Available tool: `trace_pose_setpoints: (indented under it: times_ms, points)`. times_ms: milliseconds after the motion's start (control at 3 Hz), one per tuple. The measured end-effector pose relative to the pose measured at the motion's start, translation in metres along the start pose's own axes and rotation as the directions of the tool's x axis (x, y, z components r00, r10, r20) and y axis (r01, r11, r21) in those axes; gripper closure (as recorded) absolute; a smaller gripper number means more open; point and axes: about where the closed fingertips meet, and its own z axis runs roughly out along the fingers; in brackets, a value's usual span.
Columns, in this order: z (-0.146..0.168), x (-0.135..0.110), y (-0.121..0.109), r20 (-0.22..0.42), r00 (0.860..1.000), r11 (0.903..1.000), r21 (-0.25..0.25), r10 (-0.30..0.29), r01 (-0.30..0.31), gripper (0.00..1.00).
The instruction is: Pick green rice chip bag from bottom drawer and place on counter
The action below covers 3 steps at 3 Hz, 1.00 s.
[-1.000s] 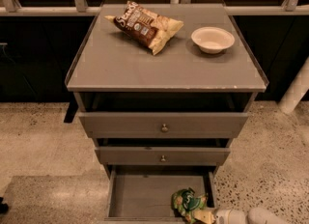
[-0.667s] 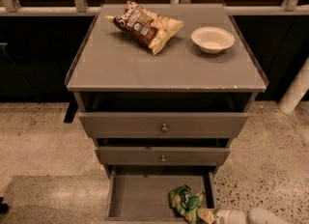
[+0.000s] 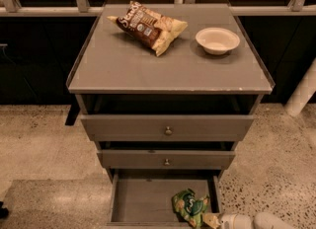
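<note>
Obs.: one grey cabinet, its flat top serving as the table (image 3: 148, 72), with three drawers below. Top drawer (image 3: 123, 127) and middle drawer (image 3: 128, 159) each carry one small round knob at centre, two knobs in all; both fronts stand slightly out from the carcass. Bottom drawer (image 3: 140, 198) is pulled well out, its plain grey floor exposed. Bags counted: two. One green rice chip bag (image 3: 189, 207) lies inside the bottom drawer at about 4 o'clock on the drawer floor, close to the right wall and the front edge, crumpled, label side up. One brown-and-cream chip bag (image 3: 148, 25) lies on the table at about 11 o'clock, set diagonally. Bowls counted: one, a pale bowl (image 3: 217, 40) at about 2 o'clock on the table, upright, apart from the brown bag. One tool (image 3: 213, 219) is in view at the bottom edge, at the front right corner of the bottom drawer, its tip against the 5 o'clock edge of the green bag. Whether it is clenched on the bag or released: cannot tell. One white arm (image 3: 269, 221) runs from the tool out toward 3 o'clock, low over the speckled floor (image 3: 39, 144). The green bag is not on the table.
</note>
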Motion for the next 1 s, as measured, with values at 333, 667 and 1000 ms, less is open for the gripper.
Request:
trace_pose_setpoints:
  times_ms: [333, 667, 1000]
  points:
    - [0.0001, 0.0000, 0.0000, 0.000, 1.000, 1.0000, 0.000, 0.000, 0.000, 0.83]
    - [0.0001, 0.0000, 0.0000, 0.000, 1.000, 1.0000, 0.000, 0.000, 0.000, 0.60]
    - [0.0044, 0.0012, -0.0015, -0.012, 1.000, 0.9999, -0.005, 0.012, -0.012, 0.36]
